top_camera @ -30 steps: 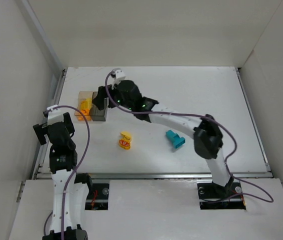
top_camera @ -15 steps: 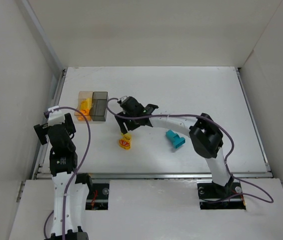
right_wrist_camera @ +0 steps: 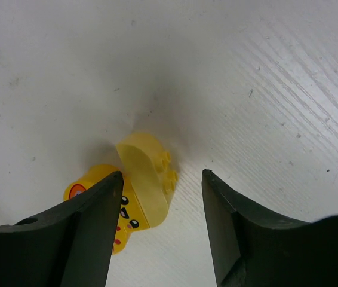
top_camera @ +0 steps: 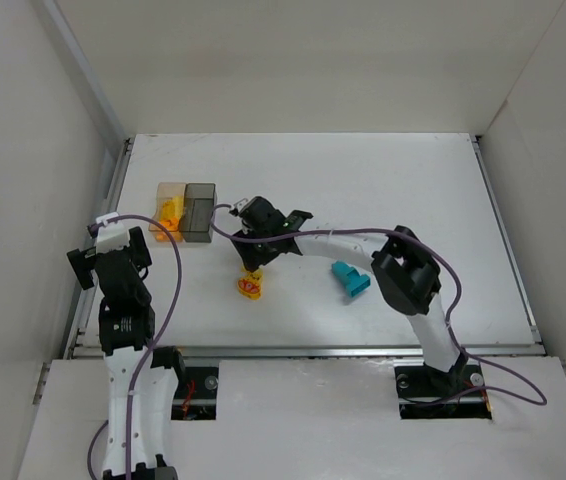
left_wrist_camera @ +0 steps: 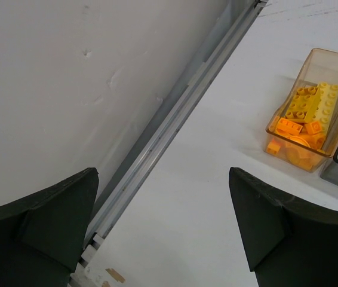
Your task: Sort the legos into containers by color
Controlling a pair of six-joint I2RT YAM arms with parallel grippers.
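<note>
Now R fingers (right_wrist_camera: 91, 233) hang spread, empty, over the yellow lego (right_wrist_camera: 140, 182) on the desk (right_wrist_camera: 246, 72). It lies between them, hugging the wrist view's left one, long axis approx. across the gap. L fingers (left_wrist_camera: 43, 221), also spread, sit well off near the amber box (left_wrist_camera: 276, 128).

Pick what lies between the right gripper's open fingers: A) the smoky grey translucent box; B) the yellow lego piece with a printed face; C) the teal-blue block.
B: the right wrist view shows the yellow lego piece with a printed face between the fingers of the right gripper.
</note>
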